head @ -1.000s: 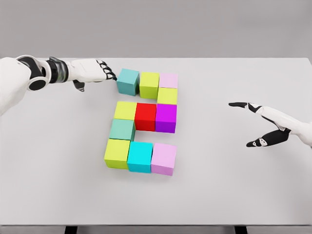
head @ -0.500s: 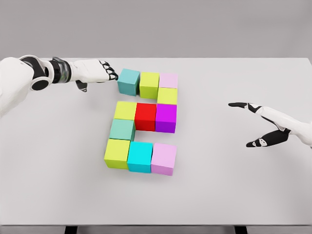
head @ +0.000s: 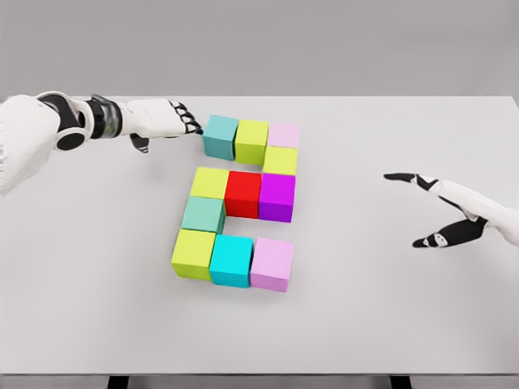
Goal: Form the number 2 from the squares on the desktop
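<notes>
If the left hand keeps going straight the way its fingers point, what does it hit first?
The left hand points rightward along the table's far side, fingertips at the left face of the teal cube heading the figure's top row. That cube comes first, apparently already in contact; the yellow-green cube sits right behind it.

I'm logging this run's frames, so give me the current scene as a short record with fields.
surface: white table
shape: eleven cubes forming a 2
top row: teal cube, lime cube, pale pink cube
middle row: lime, red cube, purple cube
bottom row: lime, cyan cube, pink
left hand: fingertips at the teal cube's left side, holding nothing
right hand: open, apart from the cubes
</notes>
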Available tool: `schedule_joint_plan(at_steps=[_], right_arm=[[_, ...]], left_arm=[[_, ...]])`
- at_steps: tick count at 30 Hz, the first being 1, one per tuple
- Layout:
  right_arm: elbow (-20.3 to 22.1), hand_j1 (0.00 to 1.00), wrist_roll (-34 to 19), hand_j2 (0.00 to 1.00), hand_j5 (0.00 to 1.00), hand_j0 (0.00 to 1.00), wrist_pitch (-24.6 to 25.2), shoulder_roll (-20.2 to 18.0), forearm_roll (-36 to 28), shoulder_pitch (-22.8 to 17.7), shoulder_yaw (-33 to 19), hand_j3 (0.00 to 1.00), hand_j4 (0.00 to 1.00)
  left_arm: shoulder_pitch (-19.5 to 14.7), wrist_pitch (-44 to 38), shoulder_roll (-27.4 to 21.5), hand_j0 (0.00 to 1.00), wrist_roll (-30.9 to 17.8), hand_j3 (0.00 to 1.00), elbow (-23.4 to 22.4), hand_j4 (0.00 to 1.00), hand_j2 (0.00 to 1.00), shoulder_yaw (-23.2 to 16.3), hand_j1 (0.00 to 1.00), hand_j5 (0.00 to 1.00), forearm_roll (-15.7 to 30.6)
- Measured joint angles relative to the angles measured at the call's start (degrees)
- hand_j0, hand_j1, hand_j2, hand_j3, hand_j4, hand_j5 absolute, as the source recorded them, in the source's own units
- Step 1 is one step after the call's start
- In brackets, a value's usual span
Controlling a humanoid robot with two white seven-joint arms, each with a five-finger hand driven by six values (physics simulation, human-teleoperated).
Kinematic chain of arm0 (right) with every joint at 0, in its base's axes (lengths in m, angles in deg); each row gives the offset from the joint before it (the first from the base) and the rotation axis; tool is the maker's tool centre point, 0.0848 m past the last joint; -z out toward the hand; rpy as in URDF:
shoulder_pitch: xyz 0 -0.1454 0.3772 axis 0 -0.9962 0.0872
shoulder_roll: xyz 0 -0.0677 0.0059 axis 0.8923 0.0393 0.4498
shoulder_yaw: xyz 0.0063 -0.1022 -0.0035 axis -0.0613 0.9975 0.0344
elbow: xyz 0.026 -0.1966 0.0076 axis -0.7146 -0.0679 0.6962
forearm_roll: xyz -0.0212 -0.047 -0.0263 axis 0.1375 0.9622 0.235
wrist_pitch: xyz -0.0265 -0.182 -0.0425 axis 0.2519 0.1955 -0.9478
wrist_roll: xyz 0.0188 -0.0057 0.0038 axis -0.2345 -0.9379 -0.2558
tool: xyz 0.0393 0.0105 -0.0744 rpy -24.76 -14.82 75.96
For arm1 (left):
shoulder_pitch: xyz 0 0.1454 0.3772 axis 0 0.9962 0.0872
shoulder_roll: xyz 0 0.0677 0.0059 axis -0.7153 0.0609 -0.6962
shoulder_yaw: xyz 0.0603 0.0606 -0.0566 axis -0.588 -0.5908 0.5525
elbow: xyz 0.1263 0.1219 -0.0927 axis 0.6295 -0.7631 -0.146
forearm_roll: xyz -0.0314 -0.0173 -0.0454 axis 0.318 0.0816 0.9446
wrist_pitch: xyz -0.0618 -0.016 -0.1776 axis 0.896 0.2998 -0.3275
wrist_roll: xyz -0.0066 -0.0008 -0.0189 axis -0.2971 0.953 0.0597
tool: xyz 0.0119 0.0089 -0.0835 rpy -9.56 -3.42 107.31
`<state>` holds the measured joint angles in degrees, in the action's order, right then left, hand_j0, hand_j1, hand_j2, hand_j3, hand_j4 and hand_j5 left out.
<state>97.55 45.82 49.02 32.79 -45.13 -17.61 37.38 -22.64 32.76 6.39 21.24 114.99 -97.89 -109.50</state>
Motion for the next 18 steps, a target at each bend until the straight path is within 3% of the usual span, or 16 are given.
schedule_joint_plan(at_steps=[14, 18], right_arm=[[0.24, 1.0, 0.0, 1.0, 1.0, 1.0, 0.0, 0.0, 0.01, 0.0, -0.52, 1.0, 1.0], [0.26, 1.0, 0.0, 1.0, 1.0, 1.0, 0.0, 0.0, 0.01, 0.0, -0.51, 1.0, 1.0]], left_arm=[[-0.18, 0.0, -0.72, 1.0, 0.05, 1.0, -0.36, 1.0, 1.0, 0.48, 1.0, 1.0, 0.2], [-1.05, 0.0, -6.37, 1.0, 0.13, 1.0, -0.02, 1.0, 1.0, 1.82, 1.0, 1.0, 0.6]])
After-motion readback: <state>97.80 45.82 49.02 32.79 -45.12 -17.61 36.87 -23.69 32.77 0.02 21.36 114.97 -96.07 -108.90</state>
